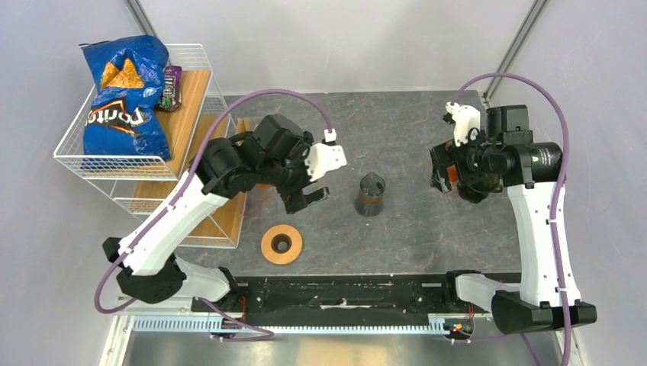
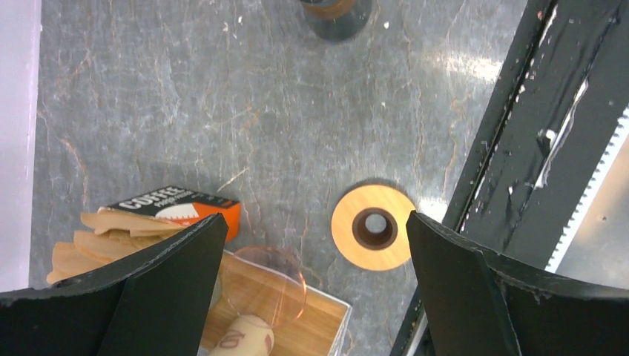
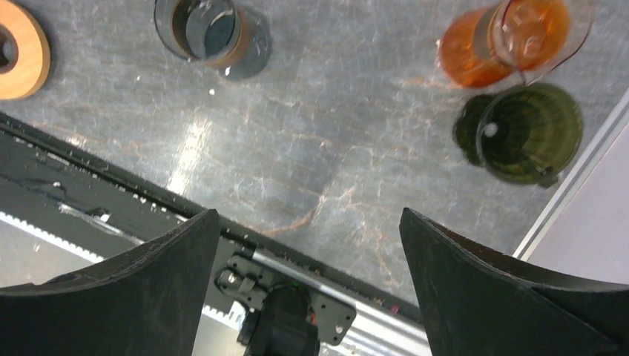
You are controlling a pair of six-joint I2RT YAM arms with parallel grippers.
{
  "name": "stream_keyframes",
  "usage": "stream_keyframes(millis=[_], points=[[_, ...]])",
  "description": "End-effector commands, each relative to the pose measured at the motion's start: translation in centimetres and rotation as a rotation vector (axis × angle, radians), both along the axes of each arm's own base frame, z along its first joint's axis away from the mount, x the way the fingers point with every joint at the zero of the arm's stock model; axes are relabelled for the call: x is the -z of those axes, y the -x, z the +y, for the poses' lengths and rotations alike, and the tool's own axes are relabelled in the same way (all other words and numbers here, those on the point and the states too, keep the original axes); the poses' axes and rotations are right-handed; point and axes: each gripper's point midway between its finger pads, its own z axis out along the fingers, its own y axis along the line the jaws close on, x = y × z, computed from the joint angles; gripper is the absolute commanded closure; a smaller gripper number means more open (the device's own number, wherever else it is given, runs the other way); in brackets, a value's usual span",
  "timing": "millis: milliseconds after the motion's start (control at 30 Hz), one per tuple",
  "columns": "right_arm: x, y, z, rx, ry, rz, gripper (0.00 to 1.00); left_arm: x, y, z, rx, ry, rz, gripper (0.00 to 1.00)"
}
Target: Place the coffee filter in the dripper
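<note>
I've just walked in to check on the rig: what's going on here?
The job is to put a coffee filter in a dripper; nothing is held yet. The left fingers stand open by the filter box. The right fingers stand open over the table, near an orange dripper and a green dripper.

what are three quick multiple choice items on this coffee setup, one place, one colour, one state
1. The wooden ring lies: A on a plate; B flat on the table; C in a sink.
2. Near the right arm stand: A two blue mugs; B a white kettle; C an orange dripper and a green dripper.
3. The left gripper and right gripper are: A both open, empty; B both shut; C both holding filters.
Key: B, bare tabletop surrounds it; C, both colours show in the right wrist view; A, fingers stand wide with nothing between.
</note>
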Motion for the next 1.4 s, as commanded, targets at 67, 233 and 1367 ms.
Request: stream_keyframes(millis=[67,233,1367], points=[[-0.5,3.4,-0.3,0.002,0.0,0.093,0.01,0.6,-1.6,-3.5,-0.057,0.083,-0.018,0.0],[1.3,3.6,-0.8,-0.004,0.034,0.162,0.01,6.2,-0.3,-1.5,0.066,-0.088,0.005,0.02],[0.3,3.2,2.2,-0.122,-0.109,0.247,0.01,22.1,-1.4,4.4,0.767,-0.456,0.686,0.09]])
